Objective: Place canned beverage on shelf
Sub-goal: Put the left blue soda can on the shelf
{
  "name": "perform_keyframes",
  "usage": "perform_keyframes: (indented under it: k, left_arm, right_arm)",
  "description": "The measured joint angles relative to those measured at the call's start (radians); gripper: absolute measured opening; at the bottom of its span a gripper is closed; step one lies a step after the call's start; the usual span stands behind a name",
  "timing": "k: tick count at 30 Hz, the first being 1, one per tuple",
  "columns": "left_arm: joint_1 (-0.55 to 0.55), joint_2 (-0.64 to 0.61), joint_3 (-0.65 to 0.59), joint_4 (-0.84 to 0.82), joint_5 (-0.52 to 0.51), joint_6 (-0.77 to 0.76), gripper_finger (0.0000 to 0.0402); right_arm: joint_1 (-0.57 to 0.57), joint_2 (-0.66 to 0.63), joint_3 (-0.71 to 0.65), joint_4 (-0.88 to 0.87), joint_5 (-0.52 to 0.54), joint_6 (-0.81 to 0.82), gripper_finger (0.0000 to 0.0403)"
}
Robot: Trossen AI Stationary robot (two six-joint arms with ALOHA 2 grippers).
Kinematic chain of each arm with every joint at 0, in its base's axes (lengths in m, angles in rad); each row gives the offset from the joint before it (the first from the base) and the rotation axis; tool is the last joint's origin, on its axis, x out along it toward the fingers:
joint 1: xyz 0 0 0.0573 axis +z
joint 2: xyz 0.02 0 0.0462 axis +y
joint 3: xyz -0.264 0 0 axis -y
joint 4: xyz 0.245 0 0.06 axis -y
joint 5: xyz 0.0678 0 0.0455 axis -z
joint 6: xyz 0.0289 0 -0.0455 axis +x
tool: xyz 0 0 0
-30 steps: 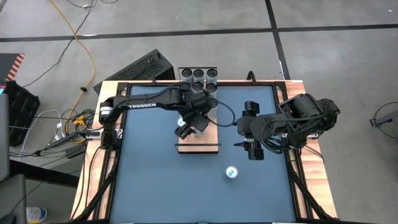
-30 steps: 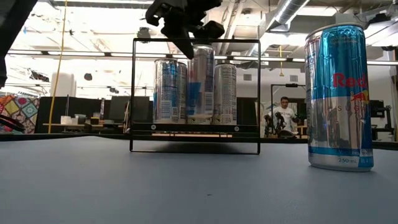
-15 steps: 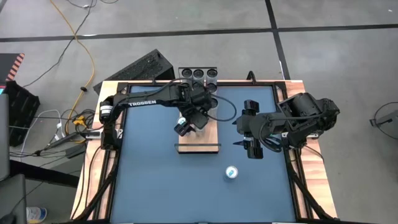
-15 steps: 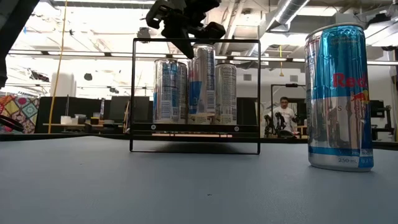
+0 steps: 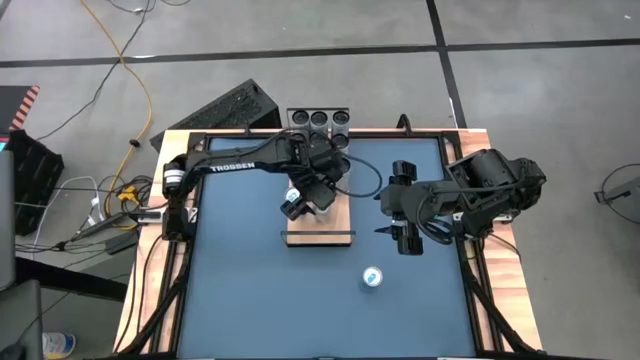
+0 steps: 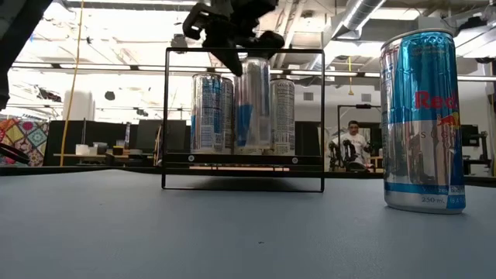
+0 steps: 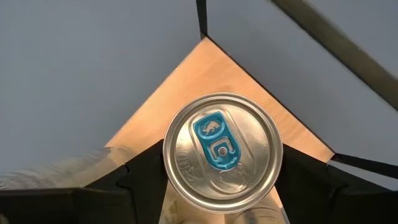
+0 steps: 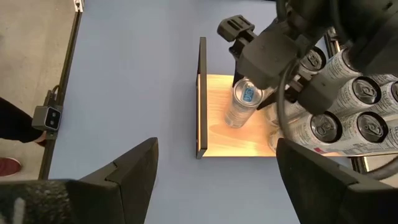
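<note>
the left fingers (image 5: 318, 196) clamp a can (image 8: 241, 102) by its sides, long axis upright, over the shelf (image 5: 320, 235) at centre frame. the right fingers (image 5: 408, 243) wait wide, empty, right of centre. a second can (image 5: 372, 277) stands on the desk (image 5: 240, 290), lower centre.

Silver-blue can (image 7: 222, 151) upright on light-wood shelf (image 5: 320, 237); second can (image 5: 372, 277) on table.
</note>
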Motion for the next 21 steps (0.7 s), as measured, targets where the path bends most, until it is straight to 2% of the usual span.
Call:
perform_keyframes:
  k: [21]
  left_arm:
    - [-0.011, 0.017, 0.0, 0.008, -0.027, -0.024, 0.0239]
  right_arm:
    - [0.0, 0.0, 0.0, 0.0, 0.0, 0.0, 0.0311]
